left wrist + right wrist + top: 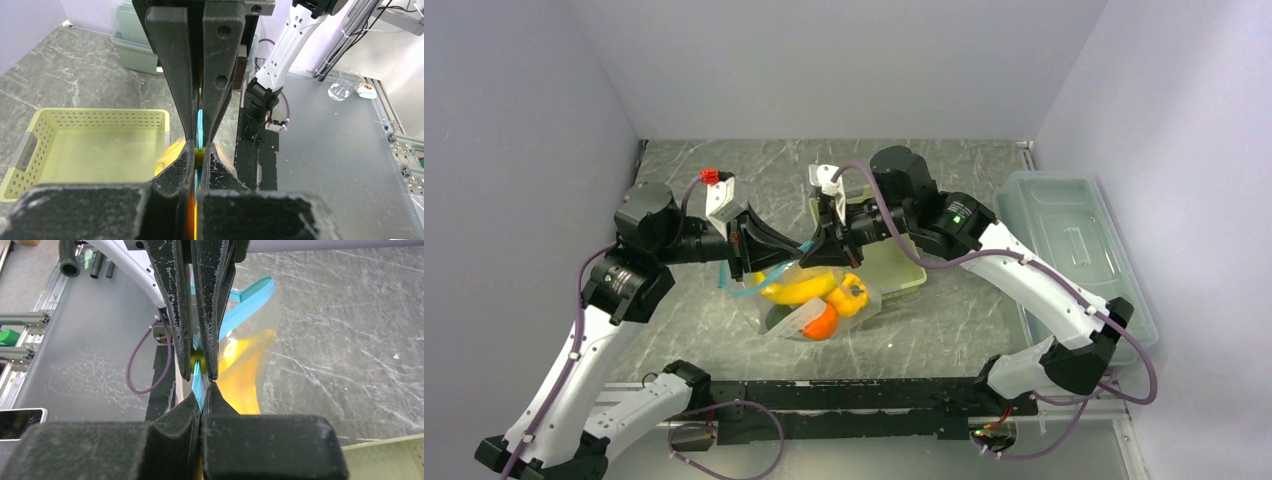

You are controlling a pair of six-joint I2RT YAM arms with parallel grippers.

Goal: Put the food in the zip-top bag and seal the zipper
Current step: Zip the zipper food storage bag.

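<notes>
1. pinching the zipper (746, 288) of the zip-top bag (796, 318), the left gripper (800, 252) has its jaws closed tight on the light-blue strip, near the middle of the overhead frame.
2. the right gripper (812, 256) comes in from the right of that frame and meets the left one almost tip to tip. its jaws are fully closed on the same strip, just beside the other grip.
3. the bag hangs below both grippers at the centre of the overhead frame, its belly low over the grey marbled tabletop (944, 320).
4. the food (809, 290) is inside the bag: yellow bananas (789, 293) across the middle, a yellow-orange pepper (852, 295) to their right, an orange-red round one (823, 324) at the bottom, and a dim green ball (776, 318) at lower left.
5. a loose stretch of the zipper curves off to the lower left of the grippers. in the right wrist view it loops toward the upper right as two parted blue lines.
6. a pale yellow-green perforated basket (902, 268) sits right of centre behind the right arm, and a clear lidded box (1074, 240) lies near the right edge.
</notes>
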